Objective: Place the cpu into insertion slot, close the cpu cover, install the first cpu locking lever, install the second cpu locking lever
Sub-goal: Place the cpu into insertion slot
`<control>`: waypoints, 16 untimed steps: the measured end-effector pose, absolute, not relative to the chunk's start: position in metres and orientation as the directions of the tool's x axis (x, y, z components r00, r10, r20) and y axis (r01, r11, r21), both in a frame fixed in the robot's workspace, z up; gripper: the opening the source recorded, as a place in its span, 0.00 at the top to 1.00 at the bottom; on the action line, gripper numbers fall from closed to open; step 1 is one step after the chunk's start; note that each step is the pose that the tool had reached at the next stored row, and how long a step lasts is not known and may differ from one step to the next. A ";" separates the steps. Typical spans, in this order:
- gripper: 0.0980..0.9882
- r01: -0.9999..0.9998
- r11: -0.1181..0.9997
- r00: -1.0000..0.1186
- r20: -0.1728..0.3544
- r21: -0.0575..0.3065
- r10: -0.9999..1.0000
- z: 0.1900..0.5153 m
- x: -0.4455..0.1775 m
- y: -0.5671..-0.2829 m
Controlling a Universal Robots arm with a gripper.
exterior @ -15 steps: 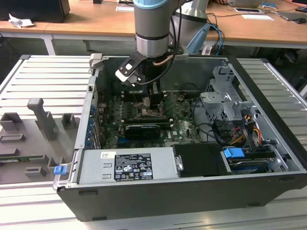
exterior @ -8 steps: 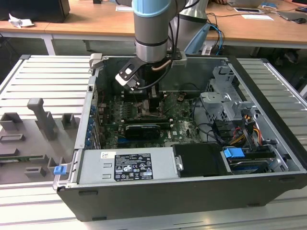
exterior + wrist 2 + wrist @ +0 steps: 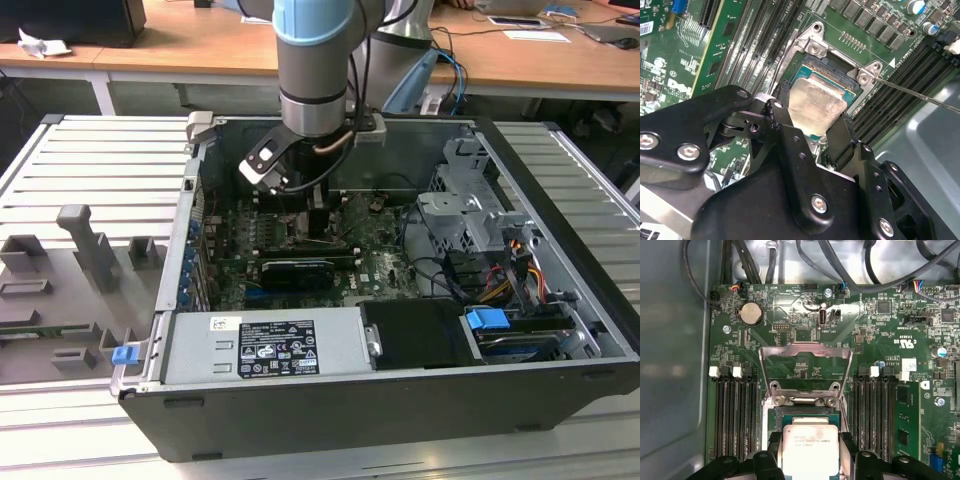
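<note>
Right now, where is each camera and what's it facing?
Exterior view: stands apart, looking down into the open computer case; the arm shows.
First wrist view: on the wrist, facing the cpu cover; end effector shows.
Second wrist view: on the wrist, behind the end effector, facing the insertion slot.
Both wrist views share the cpu.

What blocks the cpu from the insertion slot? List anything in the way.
Nothing visible does. The cpu, held in the jaws, is right over the insertion slot; the cpu cover stands open, clear of it.

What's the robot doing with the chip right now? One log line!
gripper: shut on cpu | cpu: at insertion slot, held | cpu cover: open
</note>
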State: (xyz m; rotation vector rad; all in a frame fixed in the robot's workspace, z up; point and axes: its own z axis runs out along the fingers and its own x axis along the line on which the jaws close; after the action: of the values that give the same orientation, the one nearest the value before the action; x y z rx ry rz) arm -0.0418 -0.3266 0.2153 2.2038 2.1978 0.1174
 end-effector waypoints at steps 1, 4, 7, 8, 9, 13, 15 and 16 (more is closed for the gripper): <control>0.51 0.997 -0.008 0.006 0.034 0.072 0.999 0.215 -0.042 -0.326; 0.51 0.997 -0.026 0.024 0.034 0.072 0.999 0.213 -0.042 -0.326; 0.51 0.997 -0.028 0.026 0.034 0.072 0.999 0.211 -0.042 -0.325; 0.51 0.997 -0.026 0.024 0.034 0.072 0.999 0.210 -0.042 -0.325; 0.51 0.997 -0.023 0.020 0.034 0.072 0.999 0.209 -0.042 -0.325; 0.51 0.997 -0.018 0.015 0.034 0.072 0.999 0.207 -0.042 -0.325; 0.51 0.997 -0.018 0.015 0.034 0.072 0.999 0.206 -0.042 -0.325; 0.51 0.997 -0.018 0.016 0.034 0.072 0.999 0.205 -0.042 -0.324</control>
State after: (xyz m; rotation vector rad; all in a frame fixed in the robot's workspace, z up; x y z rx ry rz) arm -0.0422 -0.3242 0.2051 2.2188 2.1818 0.1166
